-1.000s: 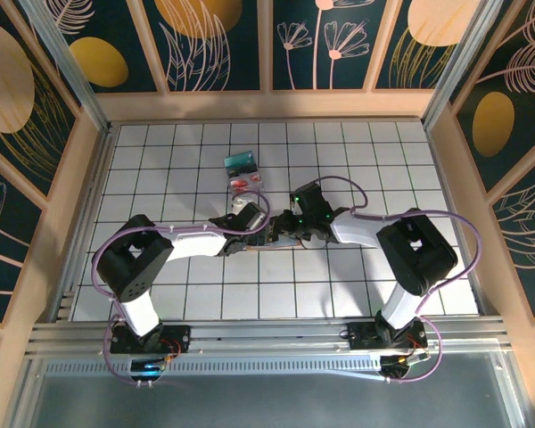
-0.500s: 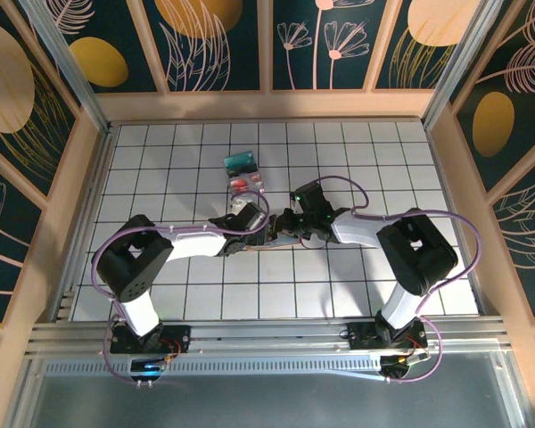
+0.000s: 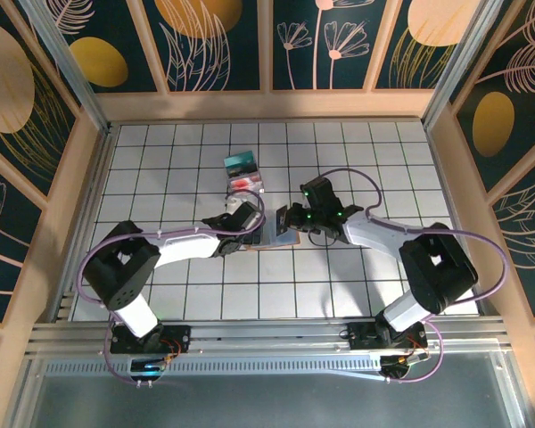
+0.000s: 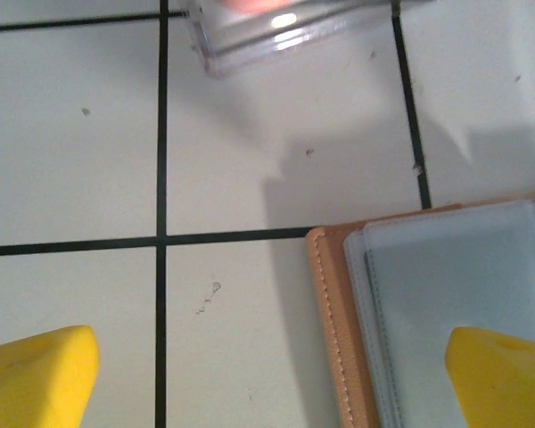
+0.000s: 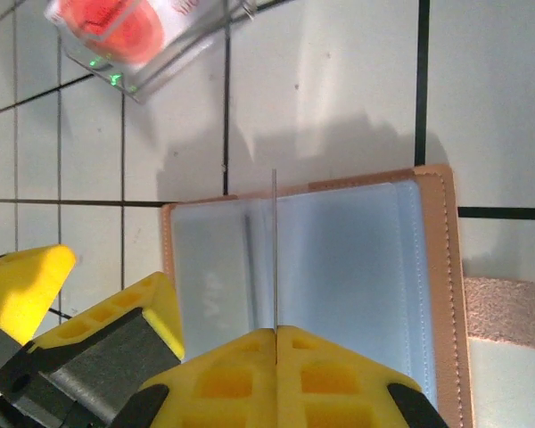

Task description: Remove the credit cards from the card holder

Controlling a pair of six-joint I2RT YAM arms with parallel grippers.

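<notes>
- R gripper [image 5: 275, 332]: jaws clenched tight on a thin card [image 5: 275, 250], which the R wrist view shows edge-on. Card stands upright over the middle of the card holder [image 5: 357, 259]. Can't tell if its far edge sits in a pocket.
- L gripper [image 4: 272, 361]: jaws released, spread wide, holding nothing. One fingertip [image 4: 499, 374] is over the holder's grey-blue inside near a corner, contact unclear. Other tip is over bare tile.
- Card holder: lies open and flat on the table [image 3: 357, 169], approx mid-table, between the two grippers.
- Holder look: grey-blue inside w/ glossy layered pockets and a tan stitched border. A pinkish strap tab [image 5: 508, 312] sticks out from one side.
- Clear box [image 5: 134, 36] w/ red contents: near the holder, on its far side, not touching.
</notes>
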